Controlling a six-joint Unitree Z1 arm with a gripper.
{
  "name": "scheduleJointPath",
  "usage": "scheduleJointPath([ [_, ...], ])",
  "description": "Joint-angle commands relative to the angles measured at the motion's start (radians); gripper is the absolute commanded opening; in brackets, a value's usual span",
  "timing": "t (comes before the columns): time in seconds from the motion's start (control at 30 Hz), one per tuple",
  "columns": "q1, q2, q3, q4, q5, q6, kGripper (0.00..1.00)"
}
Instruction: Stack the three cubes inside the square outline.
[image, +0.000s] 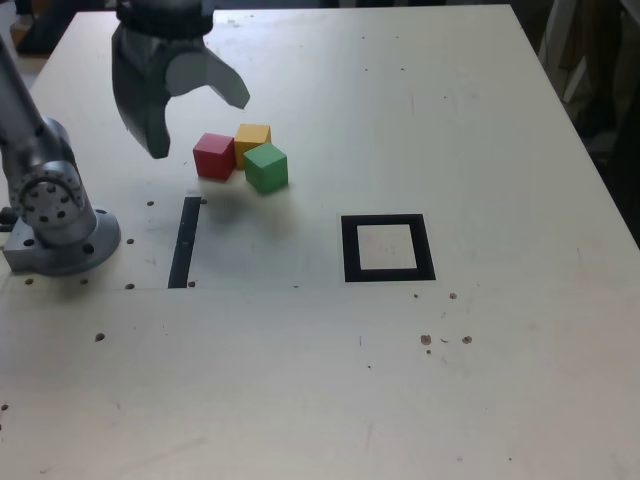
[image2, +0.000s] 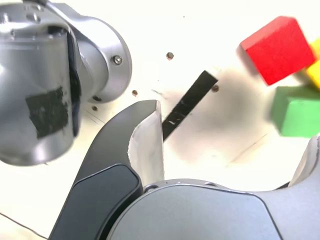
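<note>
1. Pale tabletop (image: 330, 390), scuffed, dotted with small screw holes; dim clutter past the far edge.
2. One grey arm base (image: 55, 215) at the exterior view's left; one dark hand (image: 190, 120) hanging above the blocks, jaws spread wide, nothing between them.
3. One black square outline (image: 388, 248) with a pale centre, bare inside, well to the exterior view's right of the blocks.
4. One narrow black strip (image: 185, 242) beside the base.
5. Three blocks huddled touching: one red (image: 214, 156), one yellow (image: 253, 138), one green (image: 266, 167).
6. Probably best: lower straight over an outer block, jaws astride it, clear of its neighbours; lift cleanly.
</note>
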Motion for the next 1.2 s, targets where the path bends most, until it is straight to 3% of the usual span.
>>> scheduleJointPath([
  [0.0,0.014,0.003,-0.009,0.005,0.003,-0.023,0.99],
  [0.4,0.122,0.041,0.007,-0.021,-0.001,-0.131,0.97],
  [0.6,0.172,0.092,0.031,-0.076,-0.011,-0.134,0.97],
  [0.87,0.238,0.127,0.06,-0.094,-0.009,-0.122,0.97],
  [1.17,0.291,0.179,0.071,-0.109,-0.031,-0.097,0.96],
])
